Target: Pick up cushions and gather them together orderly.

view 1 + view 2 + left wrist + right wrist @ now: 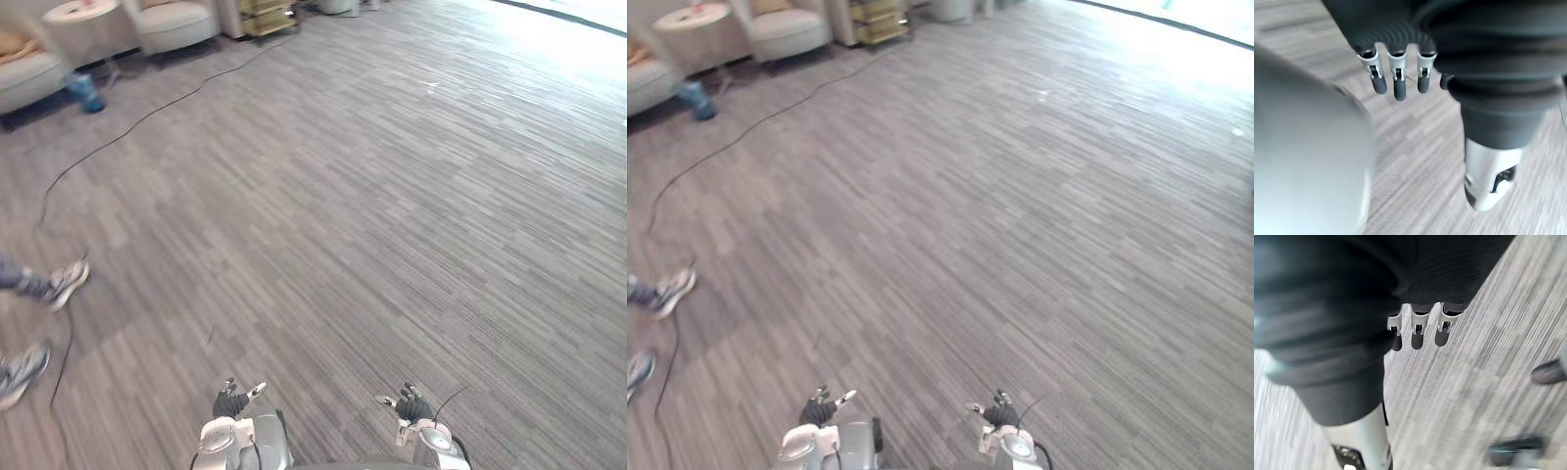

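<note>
Left hand (232,399): lower edge of the frame, left of centre, over the carpet. Its fingers (1399,90) hang nearly straight in a row, spread a little, holding nothing.
Right hand (411,406): lower edge of the frame, right of centre, level with the left hand and apart from it. Its fingers (1418,338) are relaxed and uncurled, with nothing in them.
Cushion (12,44): one tan soft shape, apparently a cushion, at the far upper left edge of the frame. It lies on a pale sofa seat, well apart from both hands. Too small to tell its outline.
Sofa (29,76): pale upholstery, upper left corner, cut off by the frame edge.
Side table (83,12): round pale top, upper left, between the sofa and the armchair. Small items on it are too small to tell.
Armchair (178,23): pale, upper left, just right of the side table.
Blue container (86,93): on the floor, upper left, in front of the sofa and below the side table.
Yellow rack (265,18): top edge, right of the armchair.
Person's shoes (61,284): grey-and-white pair at the left edge, one mid-height, the other lower.
Carpet (392,215): grey, with streaked plank-like tiles, covering the middle and right of the frame.
</note>
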{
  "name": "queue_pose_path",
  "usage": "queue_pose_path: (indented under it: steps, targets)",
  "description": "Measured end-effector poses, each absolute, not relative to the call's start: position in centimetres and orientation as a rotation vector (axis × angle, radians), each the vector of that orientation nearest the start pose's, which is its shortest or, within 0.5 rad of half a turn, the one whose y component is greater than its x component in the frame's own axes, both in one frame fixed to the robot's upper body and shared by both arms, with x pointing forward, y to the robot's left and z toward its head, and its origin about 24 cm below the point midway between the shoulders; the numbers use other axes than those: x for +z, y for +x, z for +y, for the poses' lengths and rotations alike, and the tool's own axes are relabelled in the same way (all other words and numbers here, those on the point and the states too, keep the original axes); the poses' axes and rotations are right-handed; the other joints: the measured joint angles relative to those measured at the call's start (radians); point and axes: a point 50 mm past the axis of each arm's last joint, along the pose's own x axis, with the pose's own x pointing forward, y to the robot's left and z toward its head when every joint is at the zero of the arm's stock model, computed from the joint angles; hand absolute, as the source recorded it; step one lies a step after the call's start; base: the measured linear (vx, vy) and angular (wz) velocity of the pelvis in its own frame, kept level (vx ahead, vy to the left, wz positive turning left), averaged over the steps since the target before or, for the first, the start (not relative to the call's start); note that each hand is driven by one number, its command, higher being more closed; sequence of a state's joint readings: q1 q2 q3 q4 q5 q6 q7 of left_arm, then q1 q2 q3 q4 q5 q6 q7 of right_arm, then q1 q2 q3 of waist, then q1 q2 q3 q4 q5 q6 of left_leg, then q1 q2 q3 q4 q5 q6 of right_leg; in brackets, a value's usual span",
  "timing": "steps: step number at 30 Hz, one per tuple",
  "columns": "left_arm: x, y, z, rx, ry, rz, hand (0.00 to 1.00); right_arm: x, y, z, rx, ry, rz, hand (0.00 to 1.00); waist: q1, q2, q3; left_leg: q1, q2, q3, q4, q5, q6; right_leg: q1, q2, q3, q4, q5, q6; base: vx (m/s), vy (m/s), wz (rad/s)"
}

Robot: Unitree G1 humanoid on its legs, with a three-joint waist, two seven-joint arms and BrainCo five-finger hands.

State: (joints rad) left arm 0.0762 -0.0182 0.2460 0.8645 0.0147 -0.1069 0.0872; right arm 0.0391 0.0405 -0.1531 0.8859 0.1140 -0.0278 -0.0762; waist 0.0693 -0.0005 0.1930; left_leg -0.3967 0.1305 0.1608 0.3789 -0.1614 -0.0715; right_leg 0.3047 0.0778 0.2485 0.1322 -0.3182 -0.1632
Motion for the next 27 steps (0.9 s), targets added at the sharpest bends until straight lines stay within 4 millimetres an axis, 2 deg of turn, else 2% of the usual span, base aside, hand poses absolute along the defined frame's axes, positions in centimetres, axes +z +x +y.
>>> queue_pose_path:
  steps: [1, 2, 3, 4, 5, 6, 7, 8, 9, 10, 11, 13, 14, 16, 17, 18, 19, 20, 21, 22, 23, 24, 25, 27]
  targets:
    - [-13.7, 13.5, 19.1, 0.332, -0.062, 0.823, 0.0, -14.3, 14.0, -16.3, -0.261, 0.17, 0.909, 0.0, 0.012, -0.007, -0.009, -0.002, -0.003, -0.002, -0.002, 0.084, 0.011, 0.016, -0.021, 0.036, 0.012, -0.02, 0.032, 0.9, 0.499, -1.43]
    - [-13.6, 13.4, 19.3, 0.334, -0.056, 0.818, 0.0, -14.5, 13.5, -16.2, -0.254, 0.16, 0.923, 0.0, 0.023, -0.021, -0.035, 0.001, -0.012, 0.015, 0.017, 0.137, 0.02, 0.005, -0.038, 0.065, 0.042, -0.033, 0.056, 0.95, 0.525, -1.29]
    - [-13.6, 13.2, 20.4, 0.348, -0.031, 0.821, 0.0, -14.7, 12.9, -15.4, -0.238, 0.166, 0.939, 0.0, 0.02, -0.075, -0.061, 0.011, -0.038, 0.05, 0.043, 0.095, 0.057, -0.039, -0.085, 0.075, 0.144, -0.036, 0.075, 0.8, 0.436, -0.91]
    - [-13.6, 13.2, 20.7, 0.352, -0.024, 0.825, 0.0, -14.7, 12.8, -15.2, -0.223, 0.158, 0.944, 0.0, 0.018, -0.091, -0.063, 0.029, -0.041, 0.076, 0.052, 0.076, 0.059, -0.075, -0.093, 0.08, 0.229, -0.024, 0.1, 0.77, 0.415, -0.86]
    - [-13.7, 13.0, 21.0, 0.365, -0.022, 0.834, 0.0, -14.8, 12.6, -15.2, -0.215, 0.15, 0.952, 0.0, 0.022, -0.106, -0.059, 0.088, -0.046, 0.119, 0.059, 0.027, 0.075, -0.145, -0.088, 0.086, 0.436, 0.043, 0.212, 0.71, 0.39, -0.76]
    - [-13.8, 12.8, 21.1, 0.369, -0.019, 0.849, 0.0, -14.9, 12.1, -15.3, -0.217, 0.149, 0.961, 0.0, 0.011, -0.102, -0.056, 0.156, -0.059, 0.129, 0.046, -0.006, 0.089, -0.217, -0.085, 0.071, 0.633, 0.119, 0.332, 0.68, 0.376, -0.77]
    - [-14.0, 12.7, 20.9, 0.367, -0.023, 0.865, 0.0, -14.9, 12.2, -15.4, -0.218, 0.145, 0.956, 0.0, 0.005, -0.094, -0.05, 0.21, -0.061, 0.13, 0.033, -0.032, 0.09, -0.258, -0.082, 0.034, 0.741, 0.131, 0.36, 0.6, 0.323, -0.69]
    - [-14.4, 12.6, 20.4, 0.359, -0.034, 0.899, 0.0, -14.7, 12.6, -15.8, -0.219, 0.136, 0.933, 0.0, -0.004, -0.069, -0.035, 0.306, -0.061, 0.144, -0.007, -0.073, 0.085, -0.334, -0.081, -0.035, 0.887, 0.111, 0.334, 0.52, 0.274, -0.73]
    - [-14.5, 12.7, 19.9, 0.348, -0.036, 0.911, 0.0, -14.4, 13.0, -16.1, -0.218, 0.131, 0.908, 0.0, -0.009, -0.049, -0.029, 0.386, -0.061, 0.168, -0.048, -0.096, 0.084, -0.414, -0.083, -0.105, 0.962, 0.088, 0.297, 0.48, 0.251, -0.69]
    - [-14.6, 12.8, 19.7, 0.336, -0.033, 0.913, 0.0, -14.2, 13.3, -16.2, -0.219, 0.131, 0.892, 0.0, -0.015, -0.043, -0.03, 0.424, -0.061, 0.178, -0.071, -0.11, 0.085, -0.465, -0.087, -0.157, 0.977, 0.074, 0.274, 0.45, 0.212, -0.5]
    - [-14.5, 13.1, 19.3, 0.32, -0.03, 0.912, 0.0, -14.0, 13.7, -16.2, -0.219, 0.132, 0.87, 0.0, -0.023, -0.038, -0.029, 0.486, -0.061, 0.19, -0.107, -0.138, 0.084, -0.564, -0.097, -0.265, 0.955, 0.051, 0.238, 0.45, 0.176, -0.26]
    - [-14.5, 13.7, 18.6, 0.281, -0.019, 0.916, 0.0, -13.7, 14.1, -16.3, -0.227, 0.133, 0.846, 0.0, -0.035, -0.05, -0.024, 0.562, -0.062, 0.194, -0.15, -0.164, 0.061, -0.673, -0.098, -0.377, 0.831, 0.04, 0.224, 0.53, 0.148, -0.04]
    - [-14.7, 13.9, 17.9, 0.262, -0.026, 0.925, 0.0, -13.6, 14.3, -16.8, -0.245, 0.131, 0.841, 0.0, -0.043, -0.05, -0.022, 0.621, -0.068, 0.194, -0.194, -0.168, 0.056, -0.714, -0.096, -0.436, 0.681, 0.05, 0.207, 0.52, 0.092, 0.21]
    - [-14.7, 14.0, 16.9, 0.213, -0.009, 0.928, 0.0, -13.7, 14.2, -17.5, -0.27, 0.129, 0.845, 0.0, -0.075, -0.048, -0.022, 0.704, -0.086, 0.187, -0.272, -0.168, 0.056, -0.731, -0.094, -0.486, 0.394, 0.122, 0.18, 0.67, 0.056, 0.49]
    - [-14.8, 13.8, 16.5, 0.184, -0.001, 0.933, 0.0, -13.9, 13.8, -18.0, -0.285, 0.12, 0.862, 0.0, -0.078, -0.05, -0.024, 0.762, -0.109, 0.18, -0.301, -0.168, 0.055, -0.736, -0.096, -0.479, 0.286, 0.172, 0.145, 0.86, -0.019, 0.58]
    - [-15.1, 13.2, 16.1, 0.173, -0.005, 0.951, 0.0, -14.1, 13.3, -18.4, -0.284, 0.106, 0.887, 0.0, -0.086, -0.042, -0.025, 0.801, -0.111, 0.156, -0.293, -0.168, 0.055, -0.731, -0.094, -0.46, 0.314, 0.269, 0.062, 0.76, -0.065, 0.47]
    - [-15.1, 13.1, 15.7, 0.163, -0.008, 0.957, 0.0, -14.0, 13.3, -18.7, -0.288, 0.1, 0.883, 0.0, -0.094, -0.026, -0.034, 0.805, -0.095, 0.136, -0.262, -0.166, 0.052, -0.735, -0.094, -0.467, 0.36, 0.28, 0.036, 0.76, -0.134, 0.32]
    - [-15.1, 13.3, 15.5, 0.159, -0.007, 0.954, 0.0, -13.9, 13.5, -19.0, -0.283, 0.08, 0.876, 0.0, -0.095, -0.004, -0.044, 0.789, -0.067, 0.116, -0.199, -0.16, 0.044, -0.733, -0.088, -0.483, 0.4, 0.23, 0.03, 0.74, -0.182, 0.26]
    - [-15.1, 13.4, 15.5, 0.153, 0.003, 0.952, 0.0, -13.7, 13.9, -19.5, -0.283, 0.066, 0.861, 0.0, -0.096, 0.031, -0.034, 0.714, -0.022, 0.073, -0.002, -0.145, 0.028, -0.707, -0.063, -0.492, 0.422, 0.176, 0.024, 0.86, -0.224, 0.06]
    - [-15.0, 13.6, 15.7, 0.161, 0.0, 0.946, 0.0, -13.5, 14.2, -19.8, -0.285, 0.057, 0.854, 0.0, -0.097, 0.051, -0.021, 0.614, 0.016, 0.021, 0.26, -0.051, 0.009, -0.66, -0.039, -0.487, 0.414, 0.139, 0.012, 0.71, -0.172, -0.15]
    - [-15.0, 13.3, 15.9, 0.175, -0.003, 0.952, 0.0, -13.5, 14.4, -20.0, -0.285, 0.05, 0.855, 0.0, -0.093, 0.067, -0.013, 0.533, 0.04, -0.019, 0.437, 0.038, -0.004, -0.614, -0.015, -0.477, 0.396, 0.118, 0.006, 0.7, -0.132, -0.57]
    - [-14.9, 13.4, 16.4, 0.203, -0.012, 0.938, 0.0, -13.4, 14.4, -20.1, -0.289, 0.047, 0.858, 0.0, -0.082, 0.081, 0.009, 0.432, 0.085, -0.03, 0.686, 0.041, -0.011, -0.518, 0.032, -0.443, 0.354, 0.091, -0.011, 0.72, -0.088, -0.85]
    - [-14.6, 13.8, 17.1, 0.221, -0.005, 0.913, 0.0, -13.6, 14.4, -19.7, -0.281, 0.052, 0.87, 0.0, -0.063, 0.067, 0.026, 0.369, 0.106, -0.027, 0.802, 0.025, -0.015, -0.425, 0.05, -0.408, 0.316, 0.074, -0.022, 0.71, -0.079, -0.92]
    - [-14.2, 13.8, 18.3, 0.241, 0.018, 0.884, 0.0, -14.1, 14.1, -18.5, -0.259, 0.068, 0.902, 0.0, -0.053, 0.021, 0.024, 0.247, 0.105, -0.008, 0.824, -0.01, -0.002, -0.283, 0.049, -0.342, 0.224, 0.063, -0.025, 0.64, -0.061, -0.86]
